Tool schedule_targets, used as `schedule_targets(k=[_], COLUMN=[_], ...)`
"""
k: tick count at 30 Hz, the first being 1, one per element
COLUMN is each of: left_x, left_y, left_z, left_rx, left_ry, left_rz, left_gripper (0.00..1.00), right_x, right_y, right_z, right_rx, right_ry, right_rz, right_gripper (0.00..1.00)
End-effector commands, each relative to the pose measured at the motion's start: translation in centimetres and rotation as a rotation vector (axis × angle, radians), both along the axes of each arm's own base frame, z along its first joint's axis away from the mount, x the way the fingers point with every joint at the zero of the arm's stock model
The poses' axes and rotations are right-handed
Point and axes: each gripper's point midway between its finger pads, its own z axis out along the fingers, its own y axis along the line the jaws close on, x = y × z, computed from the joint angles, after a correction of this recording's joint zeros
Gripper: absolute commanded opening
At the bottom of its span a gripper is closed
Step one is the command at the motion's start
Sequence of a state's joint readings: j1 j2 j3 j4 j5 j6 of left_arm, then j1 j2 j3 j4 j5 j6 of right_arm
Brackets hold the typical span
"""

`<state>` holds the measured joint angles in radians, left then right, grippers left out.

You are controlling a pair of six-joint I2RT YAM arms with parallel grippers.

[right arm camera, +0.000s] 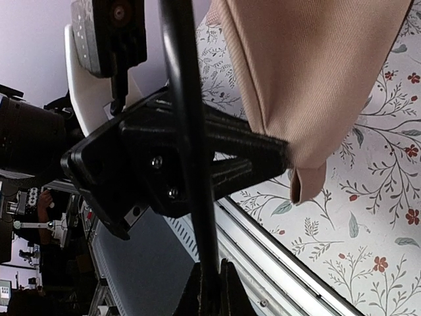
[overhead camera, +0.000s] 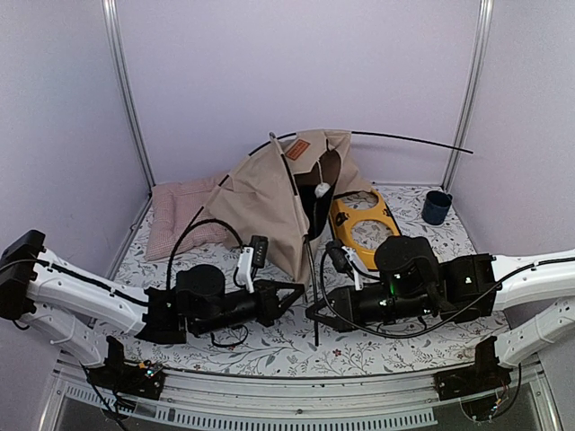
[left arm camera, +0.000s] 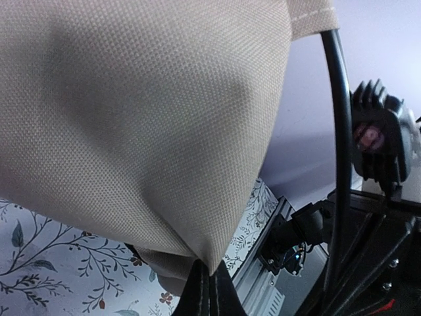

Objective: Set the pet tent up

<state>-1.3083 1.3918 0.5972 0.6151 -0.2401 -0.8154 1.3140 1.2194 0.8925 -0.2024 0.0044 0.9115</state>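
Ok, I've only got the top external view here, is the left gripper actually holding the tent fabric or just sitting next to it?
Observer: Holding it. The left wrist view shows a bottom corner of the pet tent pinched in the left gripper.
Operator: And the right one?
Observer: In the right wrist view, the right gripper is shut on a black pole.
Operator: Is that pole in the corner?
Observer: No. The left wrist view shows it passing beside the pinched corner, with a gap.

Left pincer [left arm camera: 208,284] clamped; right pincer [right arm camera: 212,282] clamped; arms raised.
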Motion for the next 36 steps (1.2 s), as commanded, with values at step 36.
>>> schedule_targets(k=[36], left_x=[-8.5], left_y=[-0.4], left_z=[-5.3], left_rx=[0.129], left_ry=[0.304], left_rz=[-0.241], left_gripper=[0.00], right_x=[10.5], right_y=[-0.9], right_z=[10.4], right_rx=[0.184], right_ry=[-0.473], right_rz=[-0.422], right_gripper=[0.00])
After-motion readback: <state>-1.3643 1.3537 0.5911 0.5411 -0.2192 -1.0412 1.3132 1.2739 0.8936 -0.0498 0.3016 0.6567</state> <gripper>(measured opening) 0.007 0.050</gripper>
